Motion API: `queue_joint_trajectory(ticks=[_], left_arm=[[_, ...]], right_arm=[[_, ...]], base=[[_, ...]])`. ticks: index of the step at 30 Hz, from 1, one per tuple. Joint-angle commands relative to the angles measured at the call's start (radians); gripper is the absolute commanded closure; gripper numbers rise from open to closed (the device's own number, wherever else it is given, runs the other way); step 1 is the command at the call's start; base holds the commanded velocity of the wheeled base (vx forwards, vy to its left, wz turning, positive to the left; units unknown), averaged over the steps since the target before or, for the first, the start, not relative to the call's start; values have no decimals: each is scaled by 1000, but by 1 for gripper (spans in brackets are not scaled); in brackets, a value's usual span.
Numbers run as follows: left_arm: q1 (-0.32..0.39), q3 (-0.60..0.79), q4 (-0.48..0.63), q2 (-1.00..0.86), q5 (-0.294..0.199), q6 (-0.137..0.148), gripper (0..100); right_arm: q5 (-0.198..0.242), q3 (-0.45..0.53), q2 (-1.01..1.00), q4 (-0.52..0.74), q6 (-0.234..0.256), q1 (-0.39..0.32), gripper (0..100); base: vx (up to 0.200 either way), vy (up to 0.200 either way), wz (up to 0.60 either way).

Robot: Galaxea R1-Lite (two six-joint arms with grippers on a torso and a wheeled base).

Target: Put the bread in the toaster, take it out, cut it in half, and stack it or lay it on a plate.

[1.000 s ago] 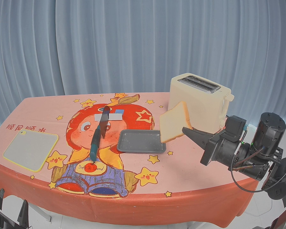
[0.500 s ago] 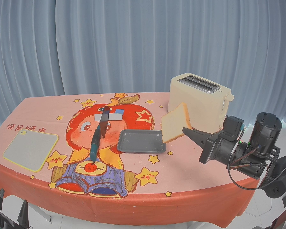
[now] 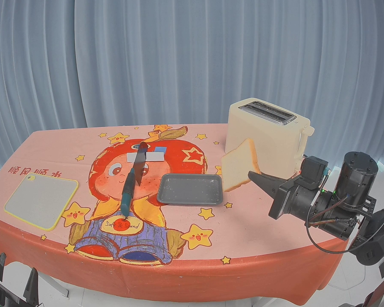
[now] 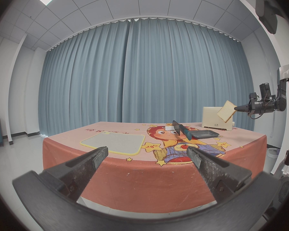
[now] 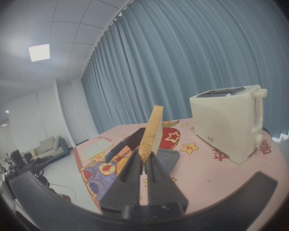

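The right arm's jaws were closed tight on the lower edge of the pale, tan-crusted square bread slice [image 3: 240, 165], which stood upright beyond their tips, in the air just beside the cream plastic two-slot toaster [image 3: 269, 137] and below its slots, likely held edge-on for dropping into one.

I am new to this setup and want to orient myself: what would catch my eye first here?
The right gripper holds a bread slice in the air, just in front of the cream toaster on the right side of the table. A knife sits mid-table, left of a grey tray.
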Motion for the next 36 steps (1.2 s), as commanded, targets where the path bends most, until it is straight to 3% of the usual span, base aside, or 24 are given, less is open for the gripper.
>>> queue_joint_trajectory(ticks=[1,16,22,30,36], left_arm=[[0,18,-1,2,0,-1,0],[0,18,-1,0,0,0,0],[0,18,-1,2,0,-1,0],[0,18,-1,2,0,0,0],[0,18,-1,2,0,-1,0]], right_arm=[[-2,6,0,0,-2,10,100],[-7,12,-14,-74,-52,-4,100],[9,-26,-20,-74,-106,-97,100],[20,-53,-32,-59,-129,-127,100],[59,-76,-24,-57,-158,-148,100]], base=[[0,0,0],[0,0,0],[0,0,0],[0,0,0],[0,0,0]])
